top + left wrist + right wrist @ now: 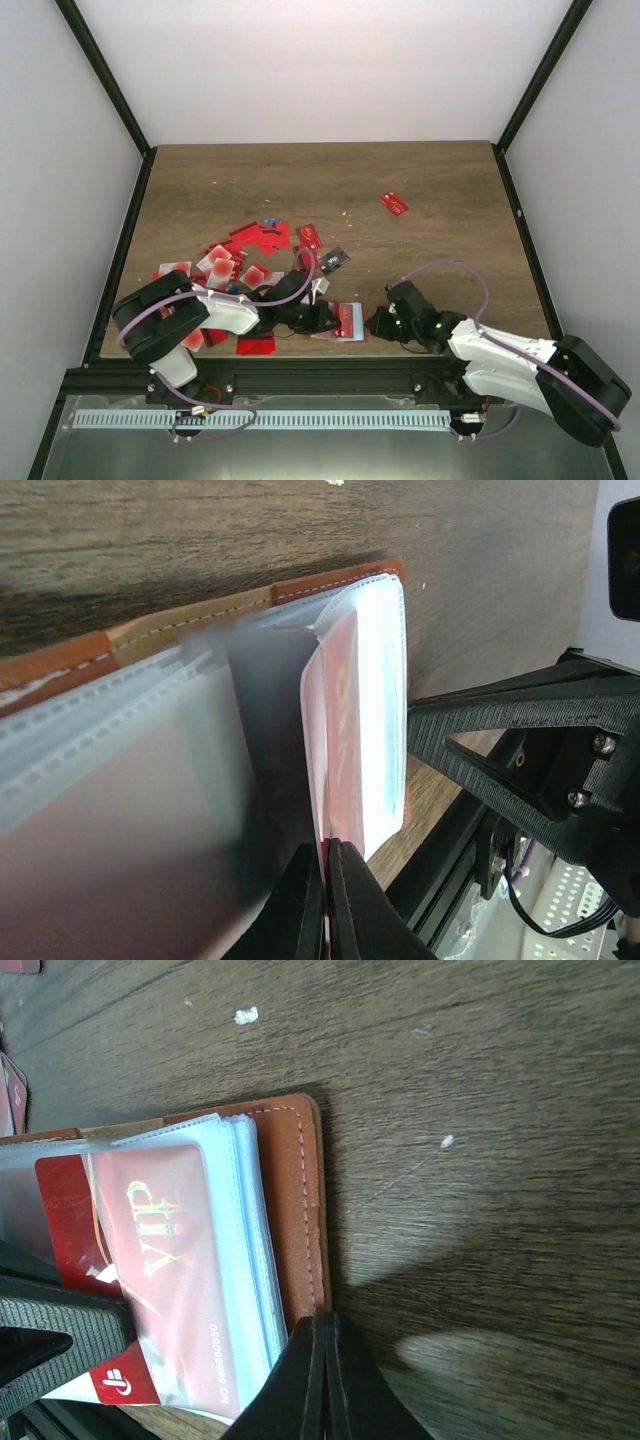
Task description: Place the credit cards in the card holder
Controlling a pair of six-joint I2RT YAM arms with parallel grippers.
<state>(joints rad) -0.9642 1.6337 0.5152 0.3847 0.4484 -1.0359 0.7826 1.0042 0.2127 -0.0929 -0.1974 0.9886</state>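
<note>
Red card [170, 1260] sits mostly inside a clear sleeve [245, 1220] of the card holder [295, 1190]. Its long axis is across my left gripper [326, 870], which pinches its outer long side. My right gripper [322, 1350] is clamped on the card holder's edge.

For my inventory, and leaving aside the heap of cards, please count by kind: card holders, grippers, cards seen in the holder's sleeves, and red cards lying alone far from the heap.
card holder: 1
grippers: 2, the left gripper and the right gripper
red VIP card in a sleeve: 1
lone red card: 1
Total: 5
</note>
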